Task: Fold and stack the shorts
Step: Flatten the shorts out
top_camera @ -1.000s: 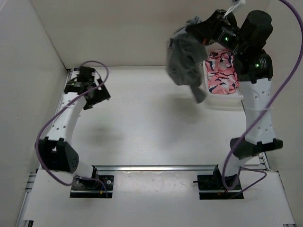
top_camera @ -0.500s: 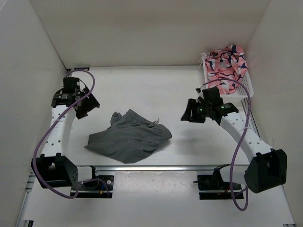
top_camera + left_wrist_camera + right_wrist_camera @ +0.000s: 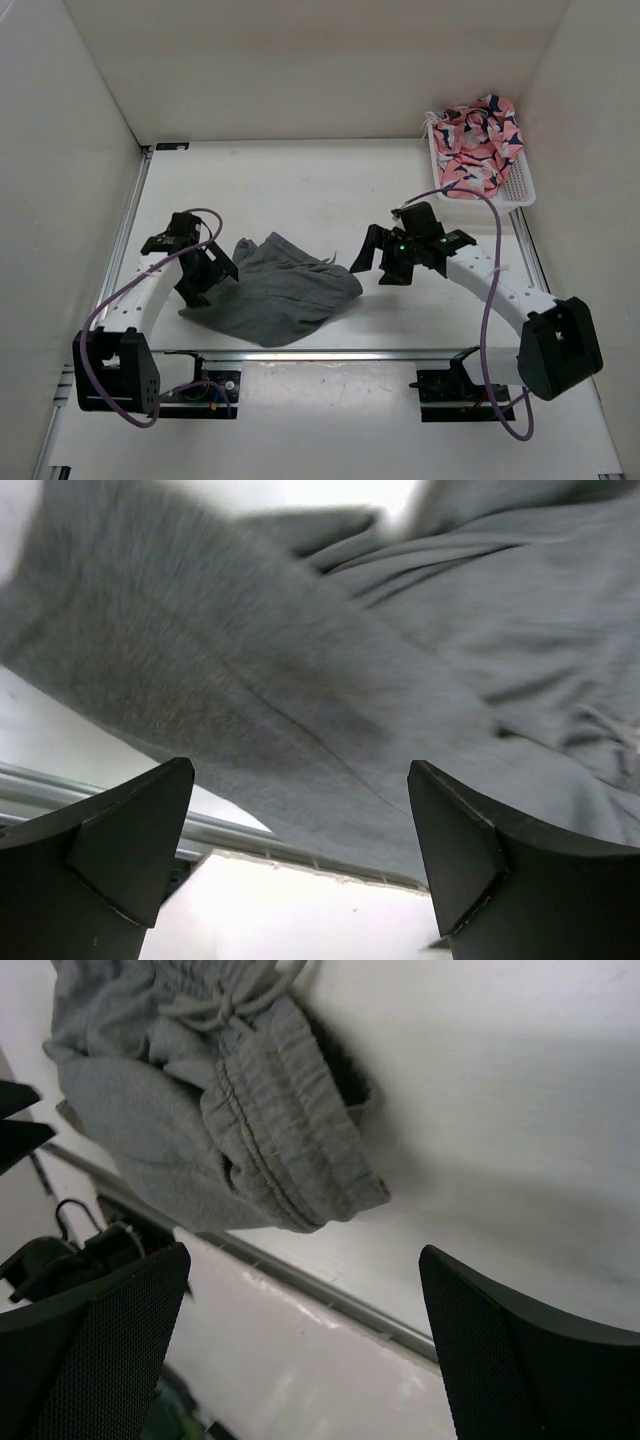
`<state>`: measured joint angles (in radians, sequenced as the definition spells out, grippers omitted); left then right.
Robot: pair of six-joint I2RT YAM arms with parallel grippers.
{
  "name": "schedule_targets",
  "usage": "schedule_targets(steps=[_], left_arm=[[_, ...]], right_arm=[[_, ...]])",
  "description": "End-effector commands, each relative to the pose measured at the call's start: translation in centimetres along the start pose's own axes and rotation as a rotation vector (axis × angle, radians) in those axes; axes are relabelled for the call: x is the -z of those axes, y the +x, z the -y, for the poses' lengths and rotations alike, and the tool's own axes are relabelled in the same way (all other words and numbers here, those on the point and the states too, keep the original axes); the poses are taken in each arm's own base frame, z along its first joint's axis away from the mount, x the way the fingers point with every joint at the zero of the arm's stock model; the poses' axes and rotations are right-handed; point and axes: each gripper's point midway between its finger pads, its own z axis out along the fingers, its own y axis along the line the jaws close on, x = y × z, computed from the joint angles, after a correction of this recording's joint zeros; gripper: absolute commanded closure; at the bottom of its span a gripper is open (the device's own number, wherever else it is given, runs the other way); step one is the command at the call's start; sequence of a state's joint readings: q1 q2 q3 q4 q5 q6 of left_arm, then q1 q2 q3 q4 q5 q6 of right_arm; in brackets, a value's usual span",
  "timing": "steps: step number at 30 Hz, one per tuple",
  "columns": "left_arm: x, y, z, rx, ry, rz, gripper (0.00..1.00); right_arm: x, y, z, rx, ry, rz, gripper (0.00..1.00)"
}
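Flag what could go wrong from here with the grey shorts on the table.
The crumpled grey fabric shorts lie bunched in layers, so the open left tool may pinch several at once. Their near hem sits close to the table's front metal rail; dragging might snag it there.

A robotics lab cell: plain white walls box in a white bench, aluminium rails and two cabled arms bolted at its near edge.
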<state>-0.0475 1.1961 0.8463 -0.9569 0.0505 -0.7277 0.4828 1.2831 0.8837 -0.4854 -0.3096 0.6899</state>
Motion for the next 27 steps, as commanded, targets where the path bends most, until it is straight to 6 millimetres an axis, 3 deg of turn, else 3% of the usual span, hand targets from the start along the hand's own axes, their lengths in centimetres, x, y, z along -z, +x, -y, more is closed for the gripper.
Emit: schedule_targets(steps=[1,4,8,10,12,13,14,15,17,18,20,21,22,23,24,25,27], left_arm=[[-2.2,1.4,0.7,0.083,0.018,-0.07,0.0],[-3.7,1.4,0.8,0.095,0.012,-0.088,0.05],[-4.7,1.2,0.8,0.087,-0.016,-0.092,0.26],[-4.7,0.8,0.9,0.086,-0.02,-0.083,0.45],[-4.5,0.2,1.6,0.086,-0.015,-0.066,0.6],[-4.5,0.2,1.5,0.075,-0.015,-0.066,0.77],[-4.3,-0.2,1.9,0.074,-0.005,-0.056,0.85],[-4.3,-0.6,2.1,0.073,-0.008,-0.046,0.9],[-3.9,-1.2,2.6,0.063,0.007,-0.031,0.9],[-3.9,-1.6,2.8,0.063,0.004,-0.022,0.9],[-2.7,-3.3,3.9,0.046,0.031,0.011,0.9],[-2.3,-4.0,4.6,0.046,0.04,0.02,0.9],[-0.9,-6.1,6.1,0.04,0.076,0.063,0.9],[0.0,-6.8,6.5,0.027,0.068,0.074,0.9],[1.0,-8.0,7.2,0.018,0.069,0.104,0.9],[3.3,-10.8,9.5,0.016,0.11,0.17,0.9],[6.0,-13.2,10.2,-0.016,0.092,0.223,0.9]], right_arm=[[-1.8,1.5,-2.6,-0.1,-0.114,-0.083,0.0],[-3.5,2.4,-2.6,-0.139,-0.107,-0.13,0.03],[-5.8,2.6,-1.7,-0.147,-0.058,-0.126,0.13],[-7.4,2.7,-1.1,-0.122,-0.01,-0.119,0.29],[-8.5,2.6,-2.2,-0.072,-0.015,-0.138,0.49],[-8.5,2.6,-2.6,-0.066,-0.013,-0.147,0.76],[-8.3,1.6,-4.0,-0.029,-0.031,-0.12,0.87],[-8.4,1.1,-4.3,-0.01,-0.014,-0.098,0.96],[-8.2,0.1,-4.8,0.006,0.002,-0.08,1.0],[-7.9,-1.1,-6.2,0.037,-0.023,-0.058,1.0],[-7.3,-3.3,-6.6,0.038,-0.011,-0.015,1.0],[-6.5,-6.0,-8.0,0.055,-0.043,0.043,1.0],[-5.6,-7.2,-8.4,0.056,-0.047,0.063,1.0],[-5.1,-9.0,-8.9,0.063,-0.049,0.1,1.0],[-3.3,-12.7,-10.6,0.077,-0.076,0.186,1.0],[-2.2,-14.6,-11.2,0.101,-0.078,0.233,1.0],[0.5,-18.3,-11.8,0.107,-0.078,0.311,1.0]])
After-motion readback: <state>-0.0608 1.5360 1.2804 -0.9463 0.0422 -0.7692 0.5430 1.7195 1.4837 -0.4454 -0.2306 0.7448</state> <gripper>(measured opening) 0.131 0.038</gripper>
